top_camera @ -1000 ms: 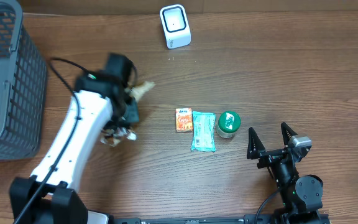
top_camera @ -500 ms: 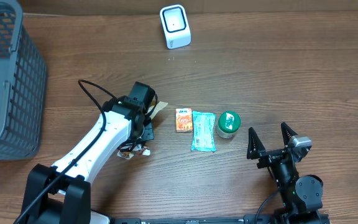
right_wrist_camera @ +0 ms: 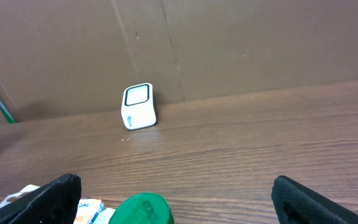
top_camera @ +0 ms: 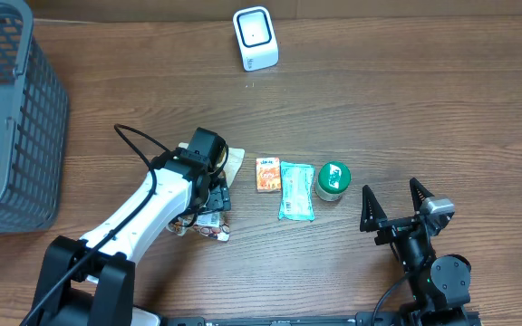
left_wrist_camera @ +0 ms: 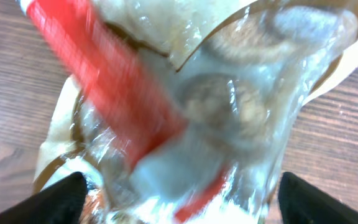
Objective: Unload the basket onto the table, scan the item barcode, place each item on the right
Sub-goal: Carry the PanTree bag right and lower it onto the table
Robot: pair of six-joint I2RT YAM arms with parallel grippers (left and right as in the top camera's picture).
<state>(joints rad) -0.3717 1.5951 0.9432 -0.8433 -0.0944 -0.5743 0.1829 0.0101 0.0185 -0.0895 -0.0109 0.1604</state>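
Observation:
A clear snack packet (left_wrist_camera: 185, 112) with a red stripe fills the left wrist view, blurred. It lies on the table under my left gripper (top_camera: 208, 195), its ends (top_camera: 214, 226) sticking out on both sides. The left gripper (left_wrist_camera: 179, 199) is open, its fingers wide apart on either side of the packet. The white barcode scanner (top_camera: 256, 38) stands at the back of the table and also shows in the right wrist view (right_wrist_camera: 138, 106). My right gripper (top_camera: 394, 201) rests open at the front right, nothing between its fingers (right_wrist_camera: 179, 193).
An orange packet (top_camera: 267, 174), a teal packet (top_camera: 296, 190) and a green-lidded jar (top_camera: 333, 180) lie in a row right of the left gripper. A grey wire basket (top_camera: 7, 118) stands at the left edge.
My left arm carried the snack packet rightward from near the basket toward the row of items. Its jaws have opened and the packet now lies on the table. The right arm has not moved.

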